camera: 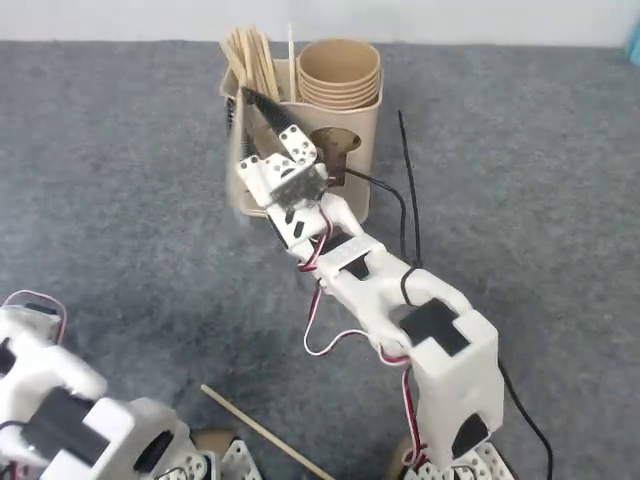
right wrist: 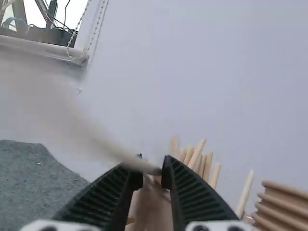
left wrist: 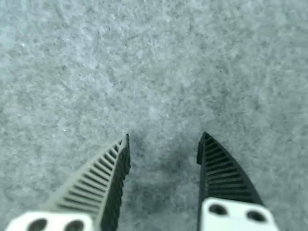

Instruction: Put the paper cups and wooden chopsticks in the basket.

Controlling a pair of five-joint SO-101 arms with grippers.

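Grey fuzzy counter (camera: 120,200) everywhere on my feed, so going from the left. My left arm (camera: 60,395) sits low in the near left corner of the high view. Its wrist cam has the left gripper (left wrist: 166,139) pointed down at bare counter, jaws spread wide with nothing between them. Just right of that arm, one loose chopstick (camera: 265,432) lies flat on the counter at an angle, well apart from the basket. Next along, the right arm (camera: 400,300) stretches from the near edge up to the tan basket (camera: 365,130) at the far side. The right gripper (camera: 250,98) is up at the basket's left compartment, right in among the bundle of chopsticks (camera: 255,55) standing there. On its wrist cam the jaws are nearly pressed together, letting go of a pale chopstick (right wrist: 130,159). That stick is so smeared I can't tell how far it sticks out past the tips. The bundle pokes up just behind it. Rightmost, the paper cups (camera: 340,70) are nested in one stack in the basket's right compartment, right beside the bundle.
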